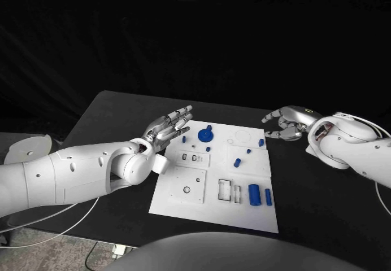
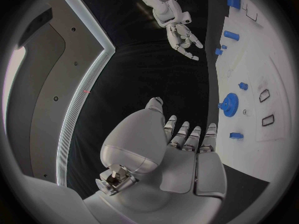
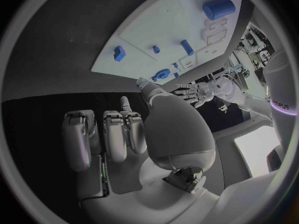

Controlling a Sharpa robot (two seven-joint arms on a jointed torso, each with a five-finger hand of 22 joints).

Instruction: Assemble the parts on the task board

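The white task board (image 1: 214, 195) lies in the middle of the table. At its far left part sits a blue gear (image 1: 205, 135), with several small blue parts (image 1: 237, 162) scattered across the far half. Two blue cylinders (image 1: 255, 195) lie at its near right. My left hand (image 1: 169, 129) hovers at the board's far left corner, fingers spread and holding nothing; its palm and fingers (image 2: 181, 149) point past the gear (image 2: 230, 103). My right hand (image 1: 287, 124) hangs by the far right corner, fingers loosely curved and apart, empty (image 3: 124, 139).
The board has empty rectangular slots (image 1: 229, 190) and a round recess (image 1: 242, 137). Black table (image 1: 326, 197) surrounds it, with free room on both sides. The table's left edge (image 1: 77, 127) runs near my left arm. White cables (image 1: 40, 223) hang below the near left.
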